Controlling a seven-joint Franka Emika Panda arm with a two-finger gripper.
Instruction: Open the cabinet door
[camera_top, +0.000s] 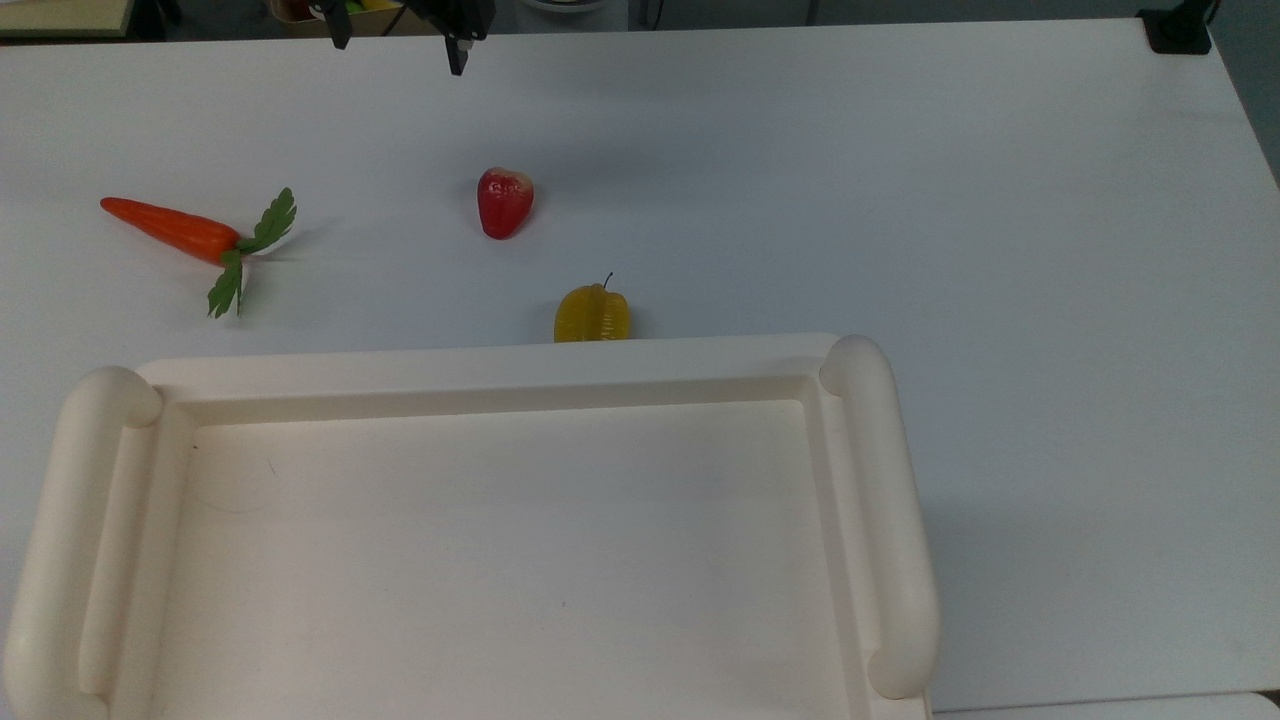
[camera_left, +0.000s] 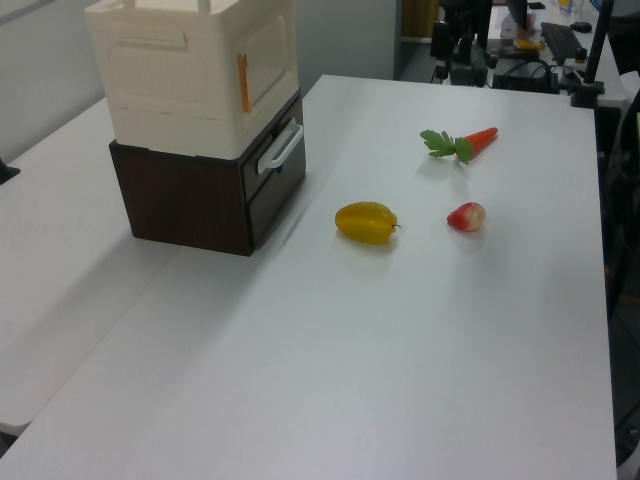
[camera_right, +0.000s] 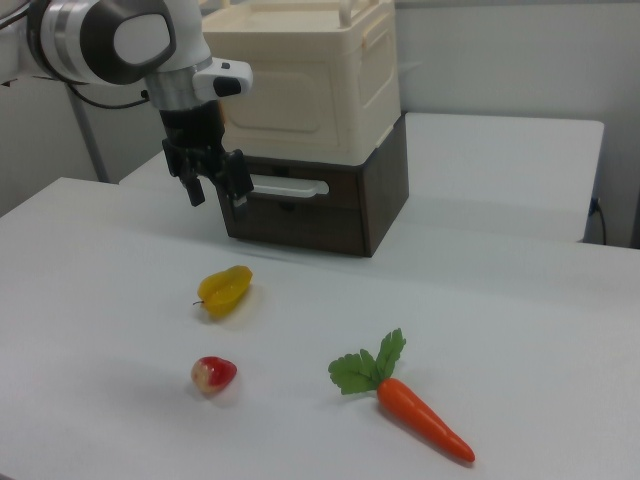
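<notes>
White tabletop all around. Going left to right in the right view, our black two-finger gripper hangs with jaws spread and empty, just short of the cream-white plastic cabinet on its dark brown drawer base. The flat cream-white cabinet door is shut, so we're probably lining up.

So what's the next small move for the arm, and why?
Probably advance the gripper toward the cabinet door, held at door height. Its fingers are open and hold nothing, and the top view puts it at the table's far edge, well short of the cabinet. The door is shut, and staying high clears the yellow fruit lying in front.
</notes>
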